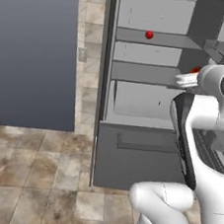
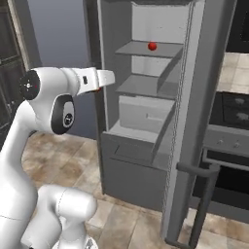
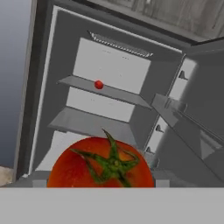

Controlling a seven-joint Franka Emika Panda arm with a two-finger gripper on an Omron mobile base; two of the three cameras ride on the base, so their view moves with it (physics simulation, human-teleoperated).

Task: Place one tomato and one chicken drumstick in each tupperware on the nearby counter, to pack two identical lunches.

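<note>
So this looks like pretty early days for the lunch packing. The arm is parked in front of the open fridge (image 2: 146, 112), and the hand view has a big tomato (image 3: 101, 162) right up against the camera, green stem facing out, sitting where the pincer tips would be. I'd say the pincer is clamped on that tomato, jaws standing fairly wide because the thing is chunky (the fingers themselves are hidden behind it, so that's my read, not a clean look). In the left base view you can just catch a sliver of red at the end of the hand (image 1: 195, 70).

A second tomato (image 1: 149, 35) is still sitting on the upper fridge shelf (image 2: 155, 50), well apart from the hand.

What's left, as far as I can judge: basically everything. Neither tupperware, no drumstick and no desk is anywhere in these shots, so I can't say if anything's been packed. The held tomato still needs carrying to a tray, then the other one, plus both drumsticks.

Writing or brand marks: none I can read anywhere, fridge and oven (image 2: 228, 141) included.
</note>
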